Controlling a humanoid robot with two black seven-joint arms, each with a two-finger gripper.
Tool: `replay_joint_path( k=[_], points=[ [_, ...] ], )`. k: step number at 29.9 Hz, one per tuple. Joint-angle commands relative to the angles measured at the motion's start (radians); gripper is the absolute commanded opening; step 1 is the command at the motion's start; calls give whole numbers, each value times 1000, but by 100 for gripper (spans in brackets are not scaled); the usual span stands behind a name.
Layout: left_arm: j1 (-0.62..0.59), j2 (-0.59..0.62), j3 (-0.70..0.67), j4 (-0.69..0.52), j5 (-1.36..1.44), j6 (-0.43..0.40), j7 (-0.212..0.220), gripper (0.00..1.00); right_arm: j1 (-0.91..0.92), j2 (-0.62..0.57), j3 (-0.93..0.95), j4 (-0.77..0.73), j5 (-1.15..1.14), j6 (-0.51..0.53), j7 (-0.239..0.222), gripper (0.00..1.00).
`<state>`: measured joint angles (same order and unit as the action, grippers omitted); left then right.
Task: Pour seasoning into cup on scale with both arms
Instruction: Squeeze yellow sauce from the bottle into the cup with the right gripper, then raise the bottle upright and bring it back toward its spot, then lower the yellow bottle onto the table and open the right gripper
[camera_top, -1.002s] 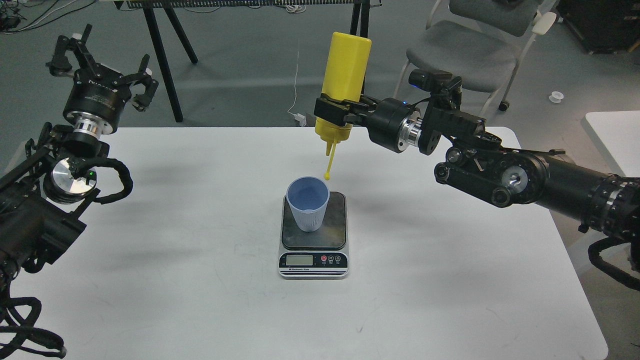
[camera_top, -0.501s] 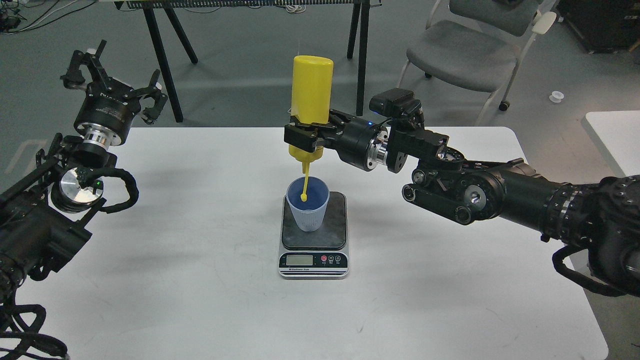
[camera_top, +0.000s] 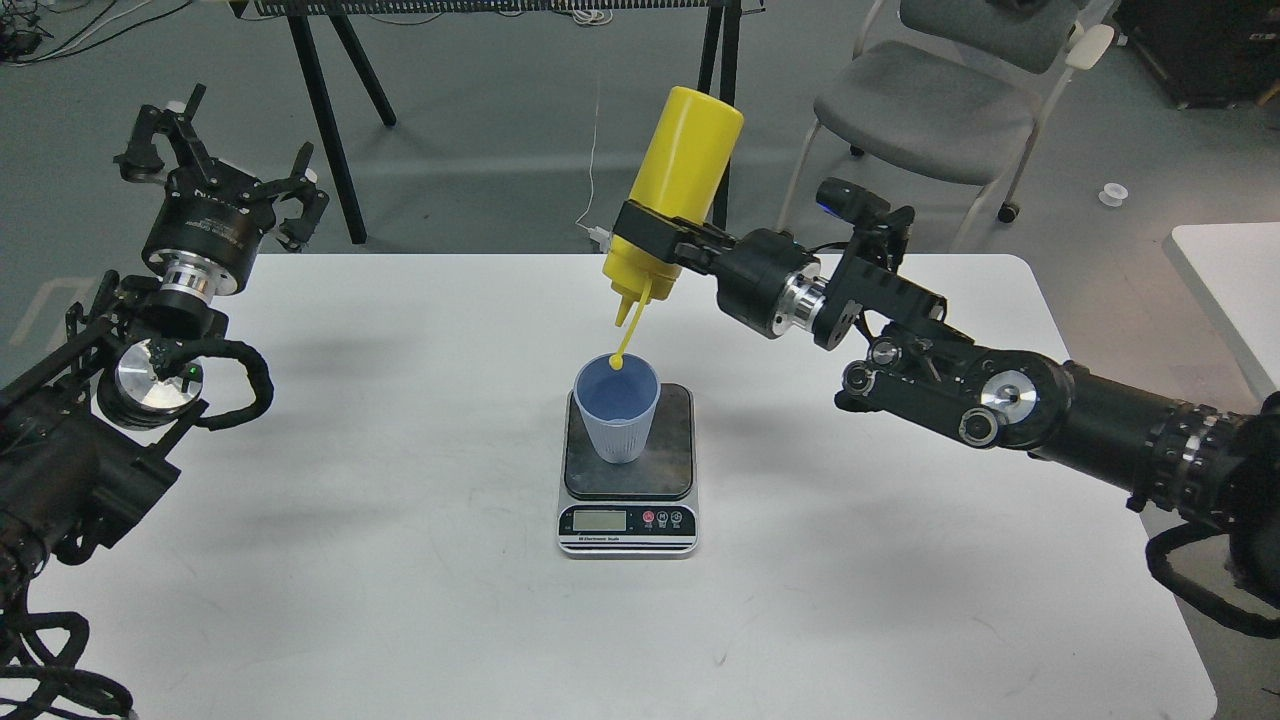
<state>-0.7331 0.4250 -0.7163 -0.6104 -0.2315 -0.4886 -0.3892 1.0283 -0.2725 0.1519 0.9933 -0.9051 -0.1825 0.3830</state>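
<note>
The light blue ribbed cup (camera_top: 616, 418) stands on the dark platform of the small scale (camera_top: 627, 475) at the table's middle. My right gripper (camera_top: 650, 236) is shut on the yellow seasoning bottle (camera_top: 676, 190), held upside down and tilted, base leaning up and to the right. Its nozzle points down; the tethered cap (camera_top: 616, 362) hangs just over the cup's far rim. My left gripper (camera_top: 215, 170) is open and empty, raised over the table's far left corner, well away from the cup.
The white table (camera_top: 400, 600) carries only the scale and cup. Behind it stand black stand legs (camera_top: 325, 120) and a grey chair (camera_top: 930, 110). Another white table edge (camera_top: 1235, 280) shows at the right.
The bottle first swung left and down until its cap hung inside the cup, then lifted and tilted, base going right, cap now at the rim. My left gripper shifted only slightly.
</note>
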Motion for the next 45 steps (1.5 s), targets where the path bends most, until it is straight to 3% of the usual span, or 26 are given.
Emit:
replay_joint_path(
  k=[1, 10, 15, 22, 32, 45],
  points=[
    [1, -3, 1, 0, 0, 0, 4, 100, -43, -91, 79, 56, 177, 53, -6, 32],
    [0, -5, 5, -2, 1, 0, 26, 100, -160, -229, 320, 65, 604, 277, -29, 32],
    [1, 1, 3, -2, 1, 0, 26, 100, -296, -234, 406, 73, 983, 359, -70, 32],
    [1, 0, 5, -6, 1, 0, 26, 100, -444, -203, 481, 129, 1198, 469, -76, 33],
    [3, 3, 6, -8, 3, 0, 26, 100, -747, -47, 572, 166, 1232, 671, -81, 33],
    [23, 12, 24, -11, 21, 0, 26, 100, -781, -19, 569, 47, 1235, 671, -87, 38]
  ],
)
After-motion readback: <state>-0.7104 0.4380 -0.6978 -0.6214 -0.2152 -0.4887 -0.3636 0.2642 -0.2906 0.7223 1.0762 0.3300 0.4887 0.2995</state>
